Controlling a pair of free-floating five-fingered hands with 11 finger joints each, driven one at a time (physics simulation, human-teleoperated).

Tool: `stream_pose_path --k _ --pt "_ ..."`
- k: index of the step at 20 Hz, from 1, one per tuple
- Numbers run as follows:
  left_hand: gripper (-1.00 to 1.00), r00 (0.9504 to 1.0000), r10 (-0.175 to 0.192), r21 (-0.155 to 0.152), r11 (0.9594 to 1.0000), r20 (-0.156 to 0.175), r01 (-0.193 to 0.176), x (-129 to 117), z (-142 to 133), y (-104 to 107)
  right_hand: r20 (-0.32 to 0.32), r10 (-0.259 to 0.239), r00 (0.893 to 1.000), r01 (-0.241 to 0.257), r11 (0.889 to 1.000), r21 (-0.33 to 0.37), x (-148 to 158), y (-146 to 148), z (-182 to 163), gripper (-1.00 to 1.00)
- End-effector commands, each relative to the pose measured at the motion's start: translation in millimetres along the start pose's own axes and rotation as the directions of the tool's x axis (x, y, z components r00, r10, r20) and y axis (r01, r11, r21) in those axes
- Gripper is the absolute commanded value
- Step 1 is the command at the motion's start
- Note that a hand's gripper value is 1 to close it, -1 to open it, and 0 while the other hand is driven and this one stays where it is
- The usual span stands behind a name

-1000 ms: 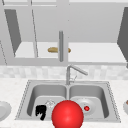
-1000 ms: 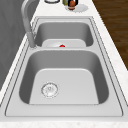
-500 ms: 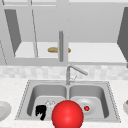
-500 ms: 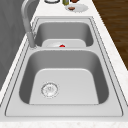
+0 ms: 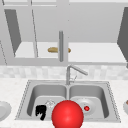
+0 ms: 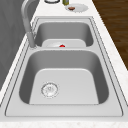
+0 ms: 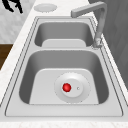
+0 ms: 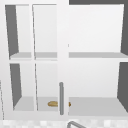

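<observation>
Here's the left robot hand, hanging low at the near rim of the left basin, close to the near-left corner of the double sink. Its fingers point straight down, loose and slightly apart, and there's nothing in them. From the right side view the same hand sits at the far end of the sink, out past the worktop edge and clear of the steel. Just to its right in the front view is a big red ball, round with no long axis to speak of. It overlaps the divider between the basins, and how near the ball sits I cannot tell. Behind the hand, the drain strainer lies flat on the left basin's floor. Over in the right basin a round plate lies flat with a small red round item near its middle. The sink's long axis runs left to right, and the faucet stands at the far rim on the divider, its spout angled right and down over the right basin. A pale plate rests on the worktop to the left, and another plate with something brown on it is at the right. Up above, an oblong tan item lies on the lower cabinet shelf, long axis left to right, partly behind the upright door handle.
</observation>
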Motion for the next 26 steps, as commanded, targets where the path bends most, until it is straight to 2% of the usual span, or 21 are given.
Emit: stream_pose_path --k 1,11,13,18,21,26 --pt "0.0 1.0 0.0 0.0 1.0 0.0 0.0 0 0 0 -0.063 -0.02 0.998 0.02 1.0 -0.012 14 -15 10 1.0" --pt "0.0 1.0 0.0 0.0 1.0 0.0 0.0 0 0 0 -0.106 -0.014 0.994 0.013 1.0 -0.014 49 -51 36 1.0" --pt "0.0 1.0 0.0 0.0 1.0 0.0 0.0 0 0 0 -0.091 -0.005 0.996 0.003 1.0 -0.013 63 -57 42 1.0" --pt "0.0 1.0 0.0 0.0 1.0 0.0 0.0 0 0 0 -0.108 0.008 0.994 -0.01 1.0 -0.016 89 -73 56 1.0" --pt "0.0 1.0 0.0 0.0 1.0 0.0 0.0 0 0 0 -0.094 0.041 0.995 -0.045 0.998 -0.038 110 -79 65 1.0" --pt "0.0 1.0 0.0 0.0 1.0 0.0 0.0 0 0 0 -0.09 0.035 0.995 -0.041 0.997 -0.058 137 -85 88 1.0"
